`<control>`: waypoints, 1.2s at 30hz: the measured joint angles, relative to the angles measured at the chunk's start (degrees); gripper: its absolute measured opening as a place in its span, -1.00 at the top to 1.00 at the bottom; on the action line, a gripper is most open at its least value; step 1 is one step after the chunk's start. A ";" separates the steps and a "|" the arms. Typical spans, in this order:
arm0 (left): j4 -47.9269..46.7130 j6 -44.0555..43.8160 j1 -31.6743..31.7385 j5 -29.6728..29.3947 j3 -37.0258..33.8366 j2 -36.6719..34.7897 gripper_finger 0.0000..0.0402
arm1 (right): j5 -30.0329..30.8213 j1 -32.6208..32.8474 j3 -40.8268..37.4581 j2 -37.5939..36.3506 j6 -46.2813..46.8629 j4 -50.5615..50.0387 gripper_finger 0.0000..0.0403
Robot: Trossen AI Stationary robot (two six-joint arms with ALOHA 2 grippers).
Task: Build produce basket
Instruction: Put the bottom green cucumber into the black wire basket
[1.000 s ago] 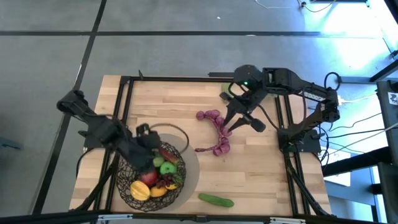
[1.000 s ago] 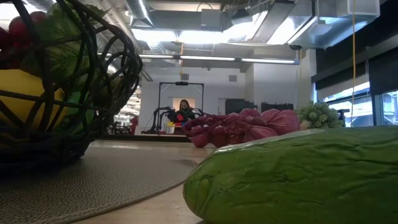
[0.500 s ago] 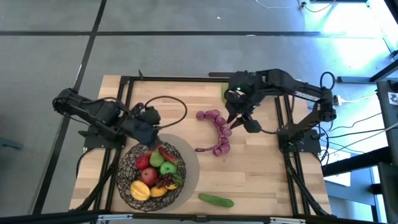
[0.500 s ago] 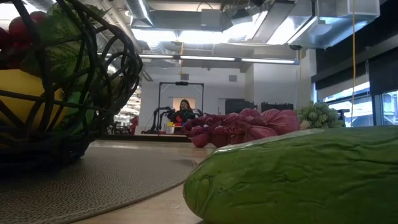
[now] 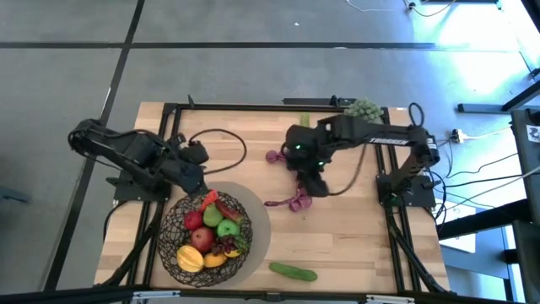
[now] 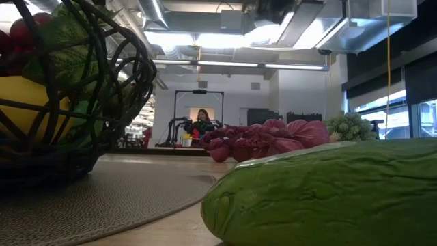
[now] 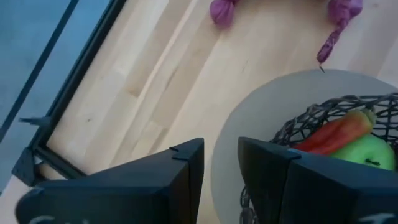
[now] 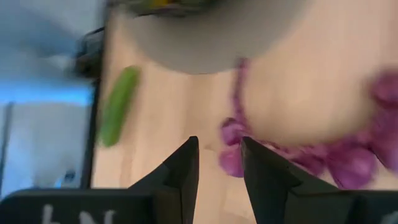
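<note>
The dark wire basket (image 5: 205, 241) stands on a grey round mat (image 5: 257, 226) at the near left and holds apples, a red chili and yellow fruit. My left gripper (image 5: 196, 173) hovers just beyond the basket's far rim, its fingers (image 7: 186, 168) slightly open with nothing between them. A string of purple grapes (image 5: 295, 201) lies on the wood at mid table. My right gripper (image 5: 309, 184) hangs over it, pointing down, open, with the grapes (image 8: 231, 155) showing past its empty gap. A green cucumber (image 5: 294, 272) lies near the front edge.
A pale green grape bunch (image 5: 364, 108) lies at the far right by the frame rail. A black cable (image 5: 228, 139) loops over the wood behind the left gripper. In the low view the cucumber (image 6: 328, 191) fills the foreground. Bare wood lies between the mat and the purple grapes.
My left gripper has drawn back from above the basket toward the table's far edge and now stands clear of the rim. My right gripper has come down and rolled, ending over the purple grapes. The produce has not moved.
</note>
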 joint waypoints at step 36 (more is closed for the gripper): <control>-0.28 10.10 -2.70 3.70 0.00 -7.61 0.56 | -8.85 15.84 -0.02 14.59 32.88 15.10 0.31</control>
